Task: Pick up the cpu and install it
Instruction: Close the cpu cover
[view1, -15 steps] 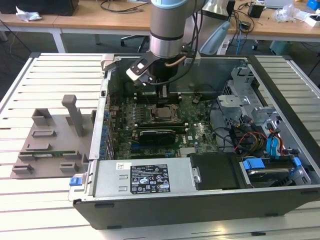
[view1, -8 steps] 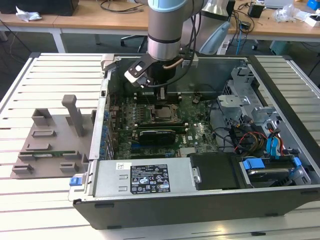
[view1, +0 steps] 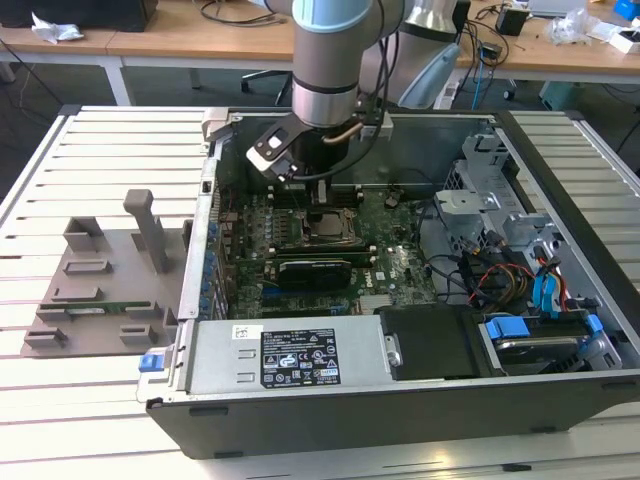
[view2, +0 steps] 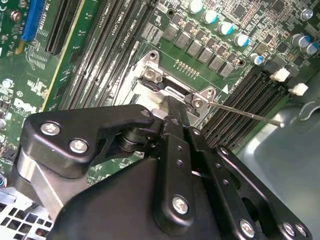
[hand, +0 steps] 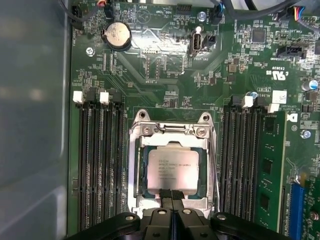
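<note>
Black memory slots (hand: 100, 165) flank the socket frame (hand: 172, 129) closely on both sides, and the grey case wall (hand: 35, 125) stands just beyond one bank (tight sideways, open above). I see the cpu (hand: 172, 167) lying flat inside the frame: silvery-grey lid, thin tan rim. My gripper (hand: 171, 194) is clenched, fingertips together over the chip's edge, grasping nothing.

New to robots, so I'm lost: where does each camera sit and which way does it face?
Exterior view: off the arm, looking down into the open computer case; the arm shows.
First wrist view: at the wrist, looking along the fingers at the cpu.
Second wrist view: at the wrist, slanting past the fingers at the socket.
Both wrist views share fingers and socket.
</note>
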